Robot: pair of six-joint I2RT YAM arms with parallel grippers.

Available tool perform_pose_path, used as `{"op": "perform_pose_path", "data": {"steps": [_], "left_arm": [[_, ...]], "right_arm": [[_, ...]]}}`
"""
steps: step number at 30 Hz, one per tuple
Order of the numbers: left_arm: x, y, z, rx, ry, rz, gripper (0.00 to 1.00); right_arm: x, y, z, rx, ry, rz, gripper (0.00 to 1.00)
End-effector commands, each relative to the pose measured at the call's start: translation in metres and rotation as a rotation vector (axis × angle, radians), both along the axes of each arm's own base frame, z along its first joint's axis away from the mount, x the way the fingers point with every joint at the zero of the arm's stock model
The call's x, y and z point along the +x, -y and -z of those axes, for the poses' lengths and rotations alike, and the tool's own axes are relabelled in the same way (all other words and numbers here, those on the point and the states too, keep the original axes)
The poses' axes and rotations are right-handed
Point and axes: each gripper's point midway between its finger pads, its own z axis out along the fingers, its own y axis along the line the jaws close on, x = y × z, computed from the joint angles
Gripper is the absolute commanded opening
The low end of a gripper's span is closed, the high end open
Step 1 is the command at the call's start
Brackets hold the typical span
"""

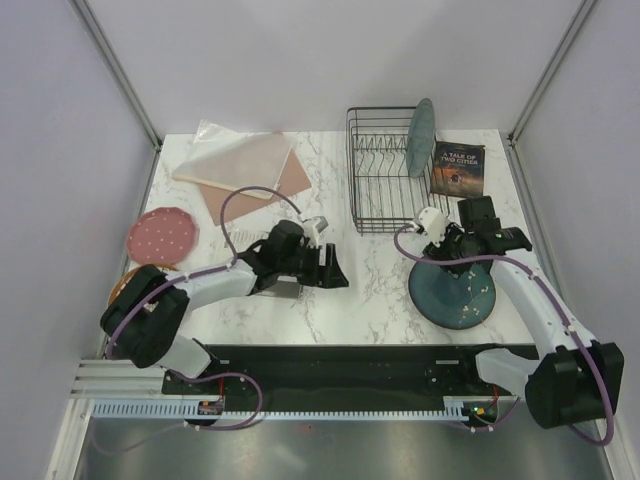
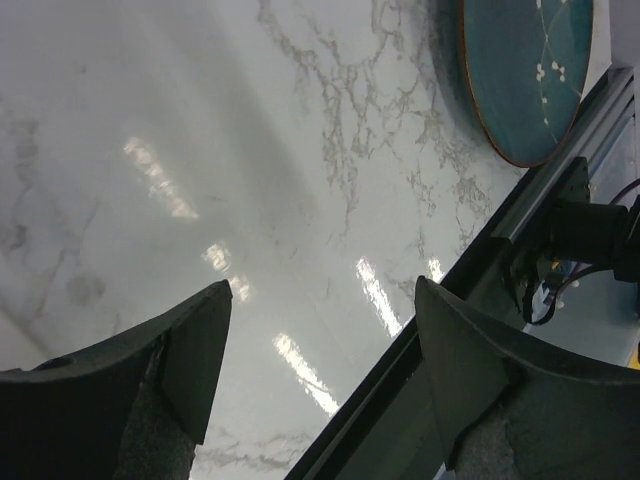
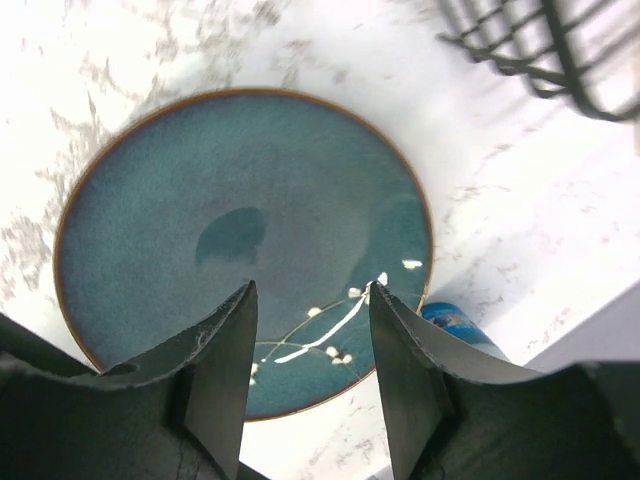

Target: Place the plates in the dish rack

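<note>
Three plates show clearly, and one is loaded. The teal-green plate (image 1: 421, 137) stands upright on edge among the tines at the right end of the black wire dish rack (image 1: 385, 170), which sits at the far side of the marble table (image 1: 380, 270).

The dark blue plate (image 3: 240, 220) lies flat on the table in front of the rack, toward the right. The right gripper (image 3: 311, 295) hangs directly above it, fingers spread, with nothing between them.

The pink speckled plate (image 1: 160, 237) lies flat near the left edge. A brownish rim shows just in front of it, mostly hidden by the left arm; I cannot tell what it is.

The left gripper (image 2: 322, 300) is released and empty over bare marble near the table's middle.

A paperback book (image 1: 458, 167) leans just right of the rack. A pinkish-brown sheet (image 1: 270, 185) lies at far left.
</note>
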Motion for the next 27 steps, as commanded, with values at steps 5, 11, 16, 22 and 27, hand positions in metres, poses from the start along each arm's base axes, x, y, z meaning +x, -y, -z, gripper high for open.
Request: {"op": "perform_pose_path", "data": {"steps": [5,11,16,22,27], "left_arm": [[0.033,0.083,-0.016,-0.118,0.067,-0.149,0.77],[0.026,0.135,-0.01,-0.141,0.057,-0.108,0.76],[0.02,0.179,-0.008,-0.171,0.043,-0.061,0.74],[0.021,0.195,0.012,-0.163,-0.031,-0.084,0.72],[0.019,0.204,0.022,-0.174,-0.06,-0.058,0.7]], "right_arm": [[0.029,-0.014,-0.073,0.267,0.203,0.372,0.57],[0.035,-0.015,-0.092,0.349,0.225,0.504,0.58],[0.029,-0.014,-0.099,0.366,0.255,0.522,0.59],[0.023,-0.009,-0.111,0.359,0.299,0.514,0.6],[0.02,-0.009,-0.117,0.377,0.31,0.526,0.61]]}}
